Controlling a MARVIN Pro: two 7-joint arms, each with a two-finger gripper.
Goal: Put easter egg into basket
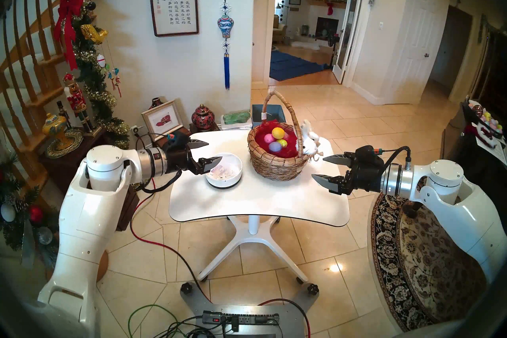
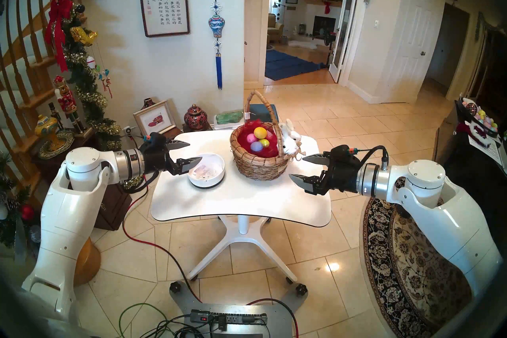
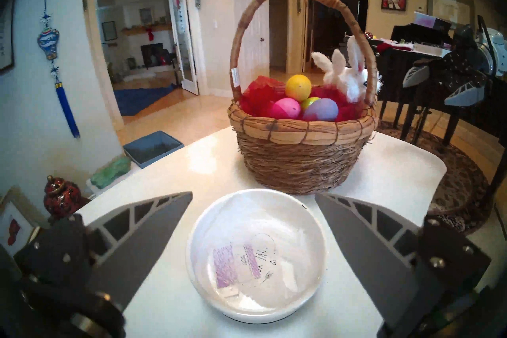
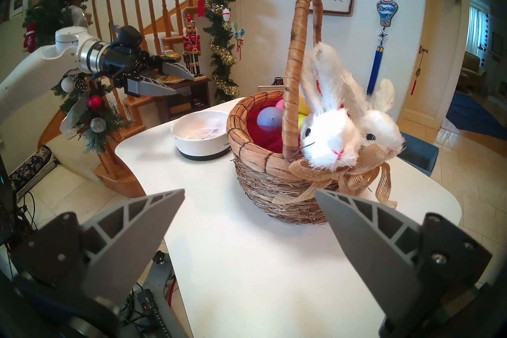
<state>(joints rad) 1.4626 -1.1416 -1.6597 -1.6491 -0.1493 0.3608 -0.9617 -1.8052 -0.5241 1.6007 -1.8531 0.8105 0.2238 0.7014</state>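
Left hand (image 1: 212, 151) empty, spread; wicker basket (image 1: 277, 164) holds coloured eggs (image 1: 277, 133).

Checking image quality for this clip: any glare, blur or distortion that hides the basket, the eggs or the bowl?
Head views: sharp, fisheye bending at the edges, a lamp glint on the floor tiles only; basket and eggs clear. Left wrist: soft window sheen on the table, white bowl readable. Right wrist: the plush bunny and handle hide most eggs.
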